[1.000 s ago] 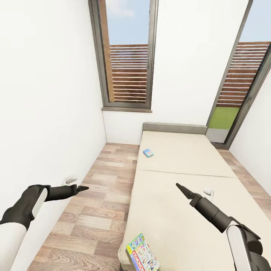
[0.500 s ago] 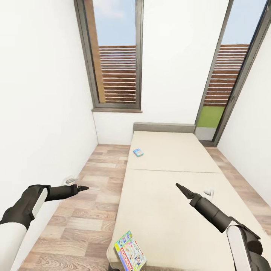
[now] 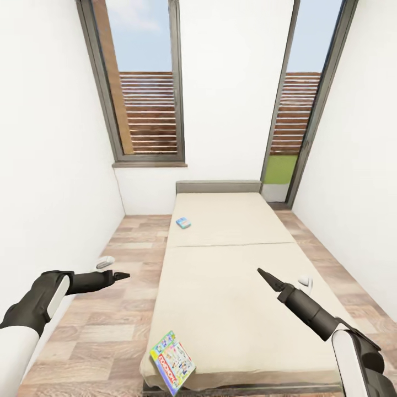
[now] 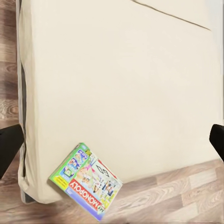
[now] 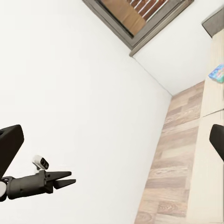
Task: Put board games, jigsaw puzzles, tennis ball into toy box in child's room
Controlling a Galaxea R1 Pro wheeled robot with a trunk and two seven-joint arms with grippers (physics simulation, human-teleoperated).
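Note:
Two board games lie on the beige bed (image 3: pixel 231 298). A white and green one with a red banner (image 3: pixel 172 361) sits on the near left corner, overhanging the edge, and it lies under my left gripper (image 4: pixel 113 142) in the left wrist view (image 4: pixel 86 181). A small blue one (image 3: pixel 183 223) rests near the left edge farther up, also caught at the far side of the right wrist view (image 5: pixel 216 73). My left gripper (image 3: pixel 122 274) hovers open over the floor left of the bed. My right gripper (image 3: pixel 262 273) hangs open and empty above the mattress. The table, toy box, jigsaw puzzles and tennis ball are out of view.
White walls close the room on both sides, with strips of wood-plank floor (image 3: pixel 132 259) between them and the bed. Two tall dark-framed windows (image 3: pixel 143 82) stand behind the grey headboard (image 3: pixel 218 186).
The whole picture has shifted: the bed and windows now sit further left and more centred, so the camera has moved. Both arms hold the same pose, and the games lie where they were.

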